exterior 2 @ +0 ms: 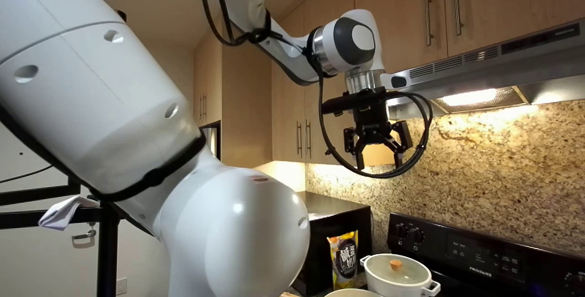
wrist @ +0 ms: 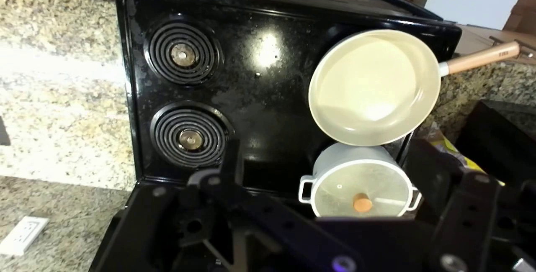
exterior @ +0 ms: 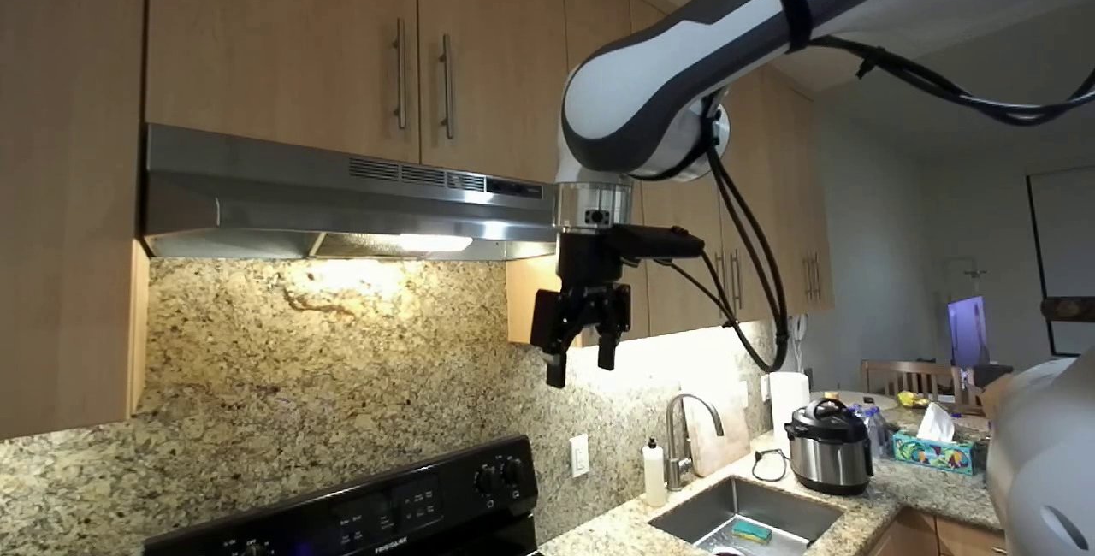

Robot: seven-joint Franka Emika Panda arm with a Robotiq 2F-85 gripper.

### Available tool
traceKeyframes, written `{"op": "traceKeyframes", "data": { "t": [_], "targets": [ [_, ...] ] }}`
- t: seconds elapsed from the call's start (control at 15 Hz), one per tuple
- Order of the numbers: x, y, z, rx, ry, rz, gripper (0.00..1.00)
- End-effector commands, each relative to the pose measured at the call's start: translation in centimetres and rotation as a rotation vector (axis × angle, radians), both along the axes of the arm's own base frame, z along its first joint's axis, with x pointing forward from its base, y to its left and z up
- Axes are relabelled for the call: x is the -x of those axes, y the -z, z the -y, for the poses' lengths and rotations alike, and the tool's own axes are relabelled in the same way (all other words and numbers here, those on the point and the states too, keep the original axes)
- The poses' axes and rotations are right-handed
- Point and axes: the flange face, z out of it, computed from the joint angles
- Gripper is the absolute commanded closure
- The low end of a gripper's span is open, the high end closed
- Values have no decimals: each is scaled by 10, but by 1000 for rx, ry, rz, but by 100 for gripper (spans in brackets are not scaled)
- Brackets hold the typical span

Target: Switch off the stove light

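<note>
The stove light [exterior: 435,243] is on: it glows under the hood [exterior: 282,188] in both exterior views, and the wall [exterior: 355,282] below it is all lit up. So the big job, turning it off, isn't done yet. The gripper [exterior: 581,365] hangs in the air near an end of the hood, its fingers [exterior: 555,371] pointing down and spread apart w/ nothing btwn them. It looks lower than the dark strip [exterior: 513,188] on the hood's front, which is prob where the switch is, tho that's my guess. Left to do, I'd say: get up to the strip, press the correct spot, see the light go dark, then back off. Any btns on the strip are too small to read, so can't tell which works the light. The robot arm [exterior: 616,98] covers some of the hood in both exterior views, so can't say exactly how near they are. Part of the hood [exterior 2: 566,61] also runs off the edge in an exterior view. The wrist view looks down at the stove [wrist: 268,96], so it doesn't show the hood, strip or light. There, blurry gripper parts hide a bit of the pot [wrist: 360,180].
</note>
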Motion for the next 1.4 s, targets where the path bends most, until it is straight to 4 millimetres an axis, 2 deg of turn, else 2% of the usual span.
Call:
{"op": "traceKeyframes", "data": {
  "t": [0.0,0.53,1.07,1.33],
  "targets": [
    [-15,-23,0,35,31,86,0],
    [-46,-77,-8,60,98,283,0],
    [-46,-117,-19,52,148,386,0],
    [-54,-132,-15,69,202,533,0]
  ]
}}
